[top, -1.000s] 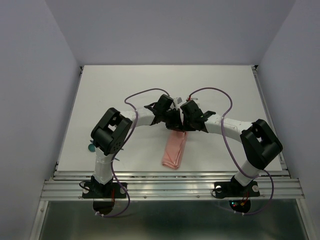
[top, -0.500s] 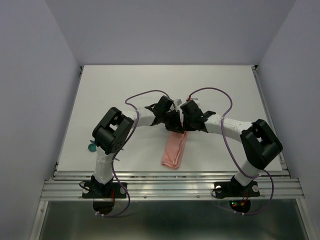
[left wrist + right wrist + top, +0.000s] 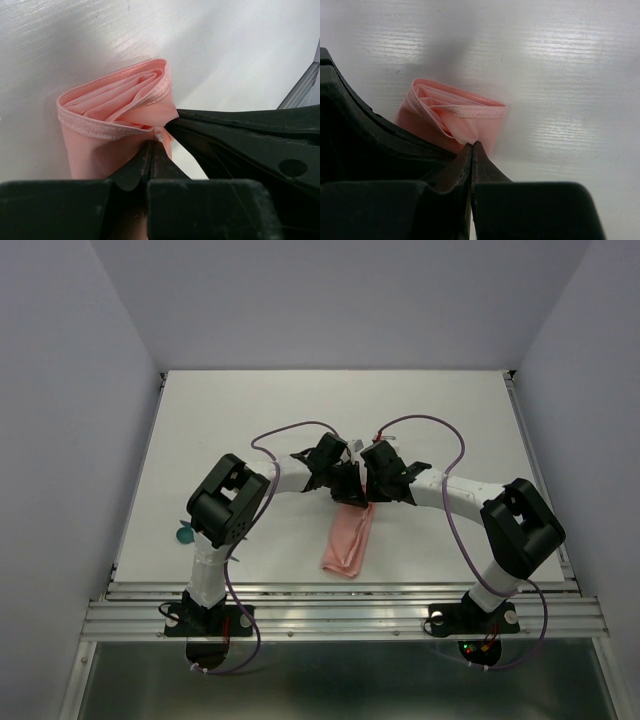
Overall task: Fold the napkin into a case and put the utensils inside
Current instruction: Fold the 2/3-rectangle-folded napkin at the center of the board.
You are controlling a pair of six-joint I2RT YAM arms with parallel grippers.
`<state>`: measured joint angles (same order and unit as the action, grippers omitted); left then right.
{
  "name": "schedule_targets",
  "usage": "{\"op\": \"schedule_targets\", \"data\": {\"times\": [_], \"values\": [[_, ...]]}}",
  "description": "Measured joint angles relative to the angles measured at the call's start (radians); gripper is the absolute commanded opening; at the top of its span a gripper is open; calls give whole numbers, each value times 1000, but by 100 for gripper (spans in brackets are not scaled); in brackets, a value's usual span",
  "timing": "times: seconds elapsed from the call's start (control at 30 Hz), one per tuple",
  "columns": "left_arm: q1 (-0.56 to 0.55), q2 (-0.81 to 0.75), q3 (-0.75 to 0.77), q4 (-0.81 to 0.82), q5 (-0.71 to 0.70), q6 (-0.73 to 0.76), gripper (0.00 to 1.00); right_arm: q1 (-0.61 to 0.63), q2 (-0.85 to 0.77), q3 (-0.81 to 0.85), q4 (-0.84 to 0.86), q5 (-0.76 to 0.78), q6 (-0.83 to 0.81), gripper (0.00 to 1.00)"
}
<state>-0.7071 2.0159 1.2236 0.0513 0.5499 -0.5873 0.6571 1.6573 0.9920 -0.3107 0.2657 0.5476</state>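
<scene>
Napkin (image 3: 349, 539): folded to a narrow layered strip, lying on the table (image 3: 300, 410) between the two arms. It runs from mid-table toward the near edge, and its near end stops just short of that edge.

Left gripper (image 3: 152, 145): jaws shut, pinching a corner of the strip's far end. Right gripper (image 3: 471, 147): jaws shut too, nipping the same far end from the other side. The two grippers sit just beside each other over that end. In both wrist views the end gapes slightly, with several hemmed layers showing.

Change over the last second: almost none. The left arm (image 3: 228, 502) has shifted its elbow a touch to the right. The strip has the same outline and position, and both grips are unchanged.

Reading: the fold is being held or pressed at the far end and is not being carried anywhere. The folding looks close to finished, but no pocket mouth has been held open for loading yet.

Utensil (image 3: 183, 534): a teal round end shows near the table's left edge by the left arm, well apart from the napkin and untouched. I cannot make out any others. Insertion has not started.
</scene>
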Motion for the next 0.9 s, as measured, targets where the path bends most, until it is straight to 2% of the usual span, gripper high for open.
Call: {"op": "schedule_targets", "data": {"times": [0.9], "values": [[-19,31,4,82,-47,-80,0,0,-15,-2,-3,-15,21,1]]}}
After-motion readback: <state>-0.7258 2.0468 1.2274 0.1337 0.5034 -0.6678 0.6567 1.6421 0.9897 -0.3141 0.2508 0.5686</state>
